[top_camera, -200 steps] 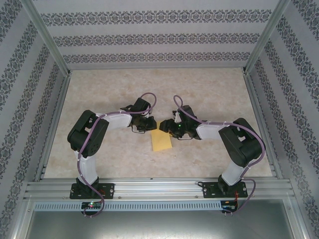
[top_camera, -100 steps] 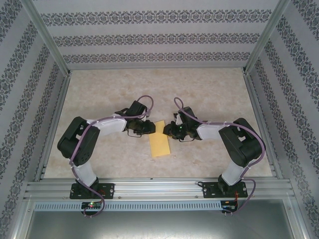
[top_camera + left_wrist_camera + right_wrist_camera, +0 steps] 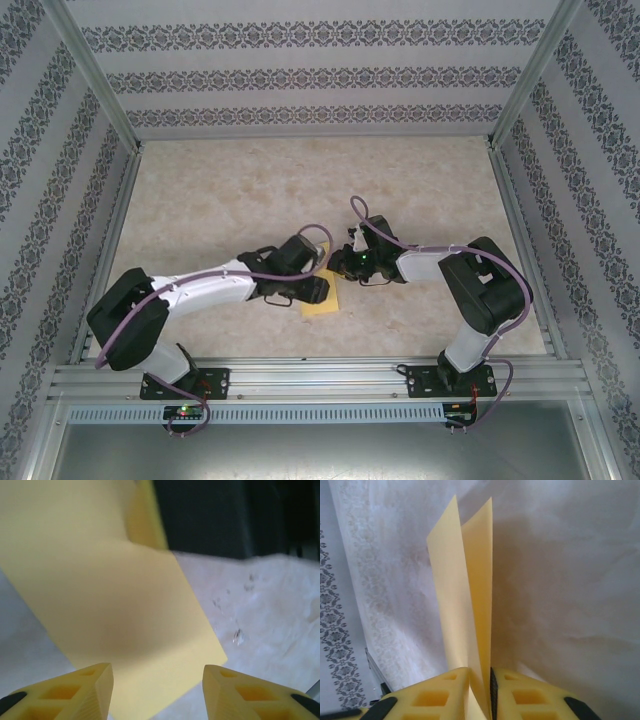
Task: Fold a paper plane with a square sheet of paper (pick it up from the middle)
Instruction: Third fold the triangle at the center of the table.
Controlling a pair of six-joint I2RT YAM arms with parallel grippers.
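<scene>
The sheet of paper (image 3: 125,615) was seen as thin yellow-orange paper, smooth and matt. The fingers (image 3: 75,692) of the left hand (image 3: 157,680) were made of matt yellow plastic, moulded with hollow cells; the same plastic was seen on the fingers (image 3: 432,697) of the right hand (image 3: 480,677), with black parts at the outer edges. The worktop (image 3: 250,190) was covered by a pale, mottled, stone-like surface, matt and faintly speckled. The arms (image 3: 200,288) were cased in white and black plastic, slightly glossy, and a smooth purple cable (image 3: 351,207) was run along them. The frame (image 3: 320,378) was built of bare, ribbed, silver metal. The walls (image 3: 320,80) were faced with a matt patterned covering.
</scene>
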